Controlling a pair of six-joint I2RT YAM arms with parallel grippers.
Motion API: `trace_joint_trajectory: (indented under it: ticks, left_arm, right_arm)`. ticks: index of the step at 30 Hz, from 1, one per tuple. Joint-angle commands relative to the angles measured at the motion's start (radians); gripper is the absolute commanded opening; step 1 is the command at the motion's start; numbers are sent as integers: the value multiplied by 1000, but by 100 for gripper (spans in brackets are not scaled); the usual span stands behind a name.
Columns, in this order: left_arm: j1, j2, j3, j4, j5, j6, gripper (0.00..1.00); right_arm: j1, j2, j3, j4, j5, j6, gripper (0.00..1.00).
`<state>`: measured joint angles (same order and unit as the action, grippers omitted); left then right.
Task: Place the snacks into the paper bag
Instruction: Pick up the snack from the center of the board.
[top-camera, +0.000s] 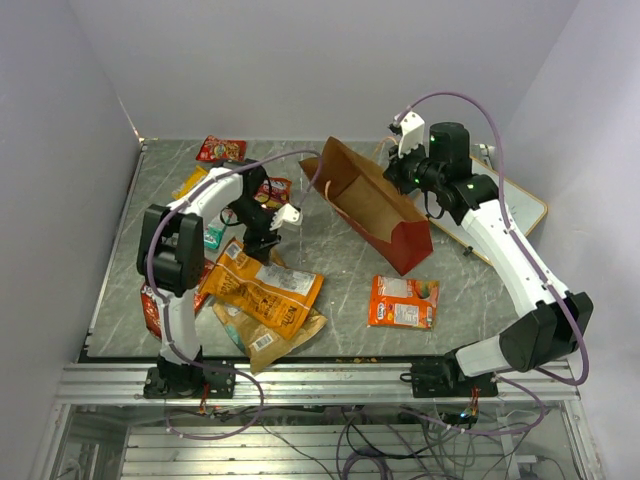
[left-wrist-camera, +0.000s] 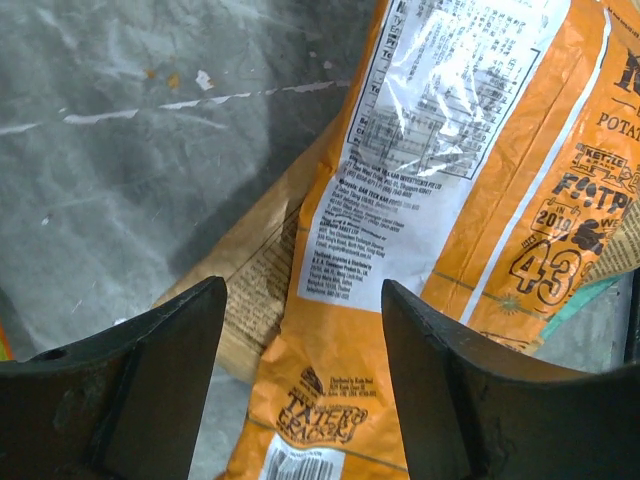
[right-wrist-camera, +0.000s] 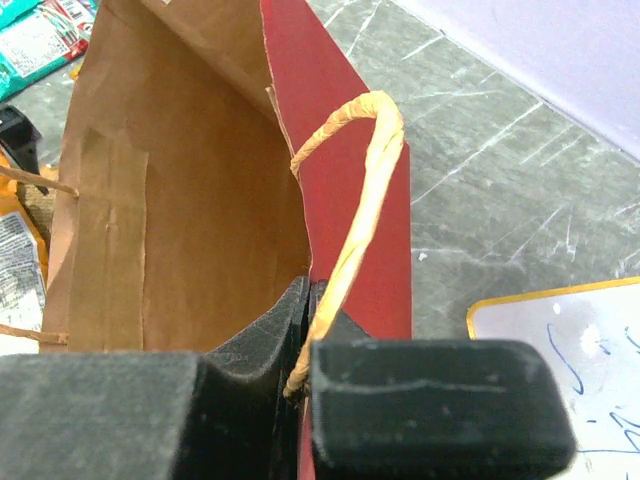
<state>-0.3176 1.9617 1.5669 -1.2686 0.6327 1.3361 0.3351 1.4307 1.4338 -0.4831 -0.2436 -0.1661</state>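
Grey, streaky table (top-camera: 340, 290) is seen under everything. Near the middle, toward the far right, the paper bag (top-camera: 372, 205) is stood up, red outside and brown inside. Its open mouth is turned up at the top camera, and the long way of the mouth runs from far left to near right. Just beside it on the right a white board (top-camera: 528, 205) with a tan rim is laid flat. Blue scribbles that cannot be read are seen on it from the right wrist. At the near left the big orange chip bag (top-camera: 262, 288) is laid flat, its long way going left to right. From the left wrist, "POTA" and a big "43" can be read on it, next to a white box of print too tiny to read. Partly under it a gold chip bag (top-camera: 280, 338) is tucked. Near the red end of the paper bag an orange flat pack (top-camera: 403, 301) is laid alone. At the far left some small red packets (top-camera: 221, 150) are spread out. The bag's right wall is pinched tight by the right gripper (right-wrist-camera: 308, 300), beside a twisted tan handle (right-wrist-camera: 365, 190). Over the big orange chip bag the left gripper (left-wrist-camera: 303, 300) is held with its fingers spread wide.
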Motion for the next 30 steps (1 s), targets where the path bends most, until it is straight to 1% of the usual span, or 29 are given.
trace_joint_trajectory:
  ticks: [1, 4, 10, 13, 17, 20, 22, 26, 28, 30]
  left_arm:
    - [-38, 55, 47, -84, -25, 87, 73]
    - [-44, 76, 30, -82, -39, 101, 71]
    - [-46, 61, -36, 3, -75, 89, 70]
    - [-48, 60, -53, 5, -87, 93, 70]
    - [-48, 66, -71, 6, -104, 93, 64]
    - [-47, 55, -78, 16, -94, 91, 56]
    - [-47, 46, -77, 20, -78, 86, 47]
    - [-49, 34, -73, 17, -56, 78, 25]
    - [-49, 21, -65, 9, -59, 63, 18]
    - [-49, -12, -62, -1, -59, 53, 14]
  right_arm:
    - [2, -25, 14, -5, -12, -7, 0]
    - [1, -18, 15, -5, -6, -12, 0]
    - [1, 7, 30, -12, -5, -18, 0]
    - [1, 19, 42, -20, -4, -21, 0]
    - [1, 25, 41, -18, 13, -28, 0]
    - [1, 25, 37, -17, 25, -33, 0]
    - [0, 25, 37, -19, 28, -34, 0]
    - [0, 20, 28, -14, 35, -36, 0]
    - [-1, 21, 23, -12, 35, -36, 0]
    - [0, 20, 18, -11, 34, -41, 0]
